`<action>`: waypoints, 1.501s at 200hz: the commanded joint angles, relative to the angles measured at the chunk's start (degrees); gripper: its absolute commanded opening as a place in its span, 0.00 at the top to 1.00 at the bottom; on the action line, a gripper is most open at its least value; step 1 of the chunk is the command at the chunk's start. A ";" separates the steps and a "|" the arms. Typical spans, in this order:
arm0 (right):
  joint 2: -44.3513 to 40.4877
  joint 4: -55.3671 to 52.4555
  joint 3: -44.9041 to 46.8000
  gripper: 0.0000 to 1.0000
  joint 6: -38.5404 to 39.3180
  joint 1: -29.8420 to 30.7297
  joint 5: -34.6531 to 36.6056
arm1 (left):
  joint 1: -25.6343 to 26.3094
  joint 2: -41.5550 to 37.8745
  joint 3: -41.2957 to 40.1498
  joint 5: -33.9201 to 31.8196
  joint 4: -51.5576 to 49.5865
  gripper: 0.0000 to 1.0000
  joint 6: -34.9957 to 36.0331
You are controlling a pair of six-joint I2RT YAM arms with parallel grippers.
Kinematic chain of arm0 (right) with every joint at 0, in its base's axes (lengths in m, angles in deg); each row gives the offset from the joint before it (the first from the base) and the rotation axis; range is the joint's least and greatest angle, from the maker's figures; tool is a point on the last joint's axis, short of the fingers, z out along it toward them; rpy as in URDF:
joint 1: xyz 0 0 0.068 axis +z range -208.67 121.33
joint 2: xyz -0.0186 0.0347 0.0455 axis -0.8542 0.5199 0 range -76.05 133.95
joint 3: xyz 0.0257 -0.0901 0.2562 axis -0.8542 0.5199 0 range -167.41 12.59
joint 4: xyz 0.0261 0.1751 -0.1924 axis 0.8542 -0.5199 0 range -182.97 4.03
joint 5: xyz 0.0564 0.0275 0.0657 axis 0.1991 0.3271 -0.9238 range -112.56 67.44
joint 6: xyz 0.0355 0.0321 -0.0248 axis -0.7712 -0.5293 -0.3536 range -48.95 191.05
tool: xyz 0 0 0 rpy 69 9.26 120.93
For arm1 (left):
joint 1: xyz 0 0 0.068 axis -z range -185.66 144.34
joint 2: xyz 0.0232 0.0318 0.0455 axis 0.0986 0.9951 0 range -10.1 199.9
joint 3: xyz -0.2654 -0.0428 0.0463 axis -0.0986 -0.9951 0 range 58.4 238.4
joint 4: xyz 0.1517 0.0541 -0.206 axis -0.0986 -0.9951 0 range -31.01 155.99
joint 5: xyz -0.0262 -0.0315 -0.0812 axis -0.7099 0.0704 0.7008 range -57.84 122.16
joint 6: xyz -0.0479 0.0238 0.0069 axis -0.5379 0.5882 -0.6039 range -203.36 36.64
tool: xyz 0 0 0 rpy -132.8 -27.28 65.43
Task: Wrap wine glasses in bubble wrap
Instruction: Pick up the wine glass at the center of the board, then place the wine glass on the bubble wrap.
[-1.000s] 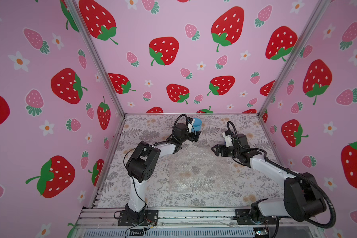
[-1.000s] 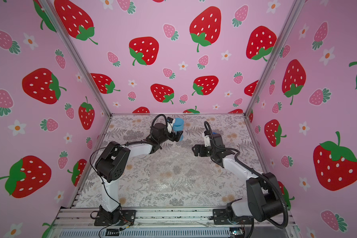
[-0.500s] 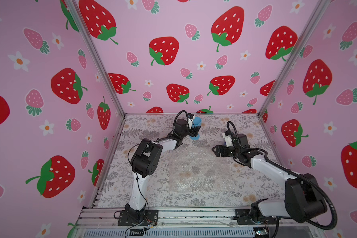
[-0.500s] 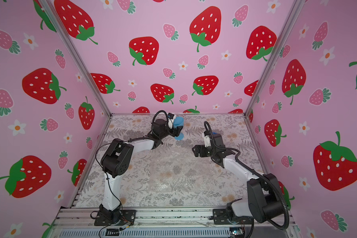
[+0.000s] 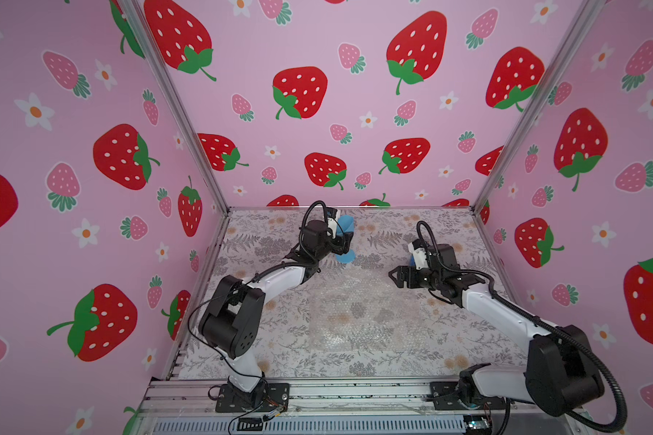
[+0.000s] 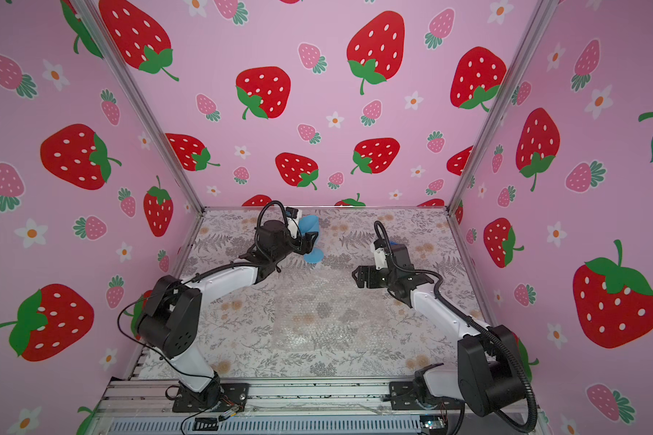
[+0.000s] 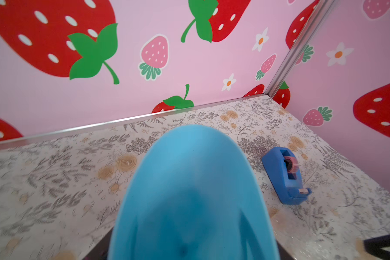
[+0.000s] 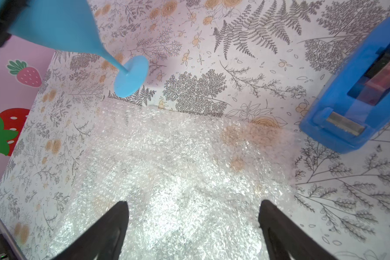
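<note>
The light-blue wine glass point(image 5: 347, 225) hangs tilted near the back wall, its round foot point(image 5: 345, 256) pointing toward the front, just off the bubble wrap's far edge. My left gripper point(image 5: 342, 236) is shut on its bowl. That bowl point(image 7: 194, 193) fills the left wrist view and hides the jaws. The right wrist view shows the stem and foot point(image 8: 131, 75) slanting above the table. The clear bubble wrap point(image 5: 359, 309) point(image 8: 178, 168) lies flat mid-table. My right gripper point(image 5: 393, 277) point(image 8: 193, 204) hovers open over its far right part, holding nothing.
A darker blue tape dispenser point(image 7: 286, 175) point(image 8: 358, 90) stands on the floral table cover, right of the glass and behind my right wrist. Pink strawberry walls point(image 5: 317, 113) close the back and both sides. A metal rail point(image 5: 317, 391) runs along the front.
My left gripper reached the upright glass at the back, closed on its bowl and tipped it, so its foot now points toward the bubble wrap. The right arm has stayed still.
</note>
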 commanded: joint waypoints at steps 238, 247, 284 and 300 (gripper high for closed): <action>2.17 -16.37 -7.26 0.10 -7.05 6.08 1.15 | -1.62 8.59 13.23 18.93 -74.50 0.55 -18.03; 2.38 -16.36 -7.35 0.10 -7.14 6.07 1.15 | -1.75 9.35 13.08 18.58 -74.13 0.54 -18.08; 3.31 -16.10 -7.53 0.10 -7.71 6.08 1.05 | -2.46 12.98 13.04 19.77 -70.99 0.47 -18.58; 3.53 -16.11 -7.31 0.10 -7.77 6.07 1.14 | -2.39 14.11 13.76 19.77 -70.69 0.40 -18.18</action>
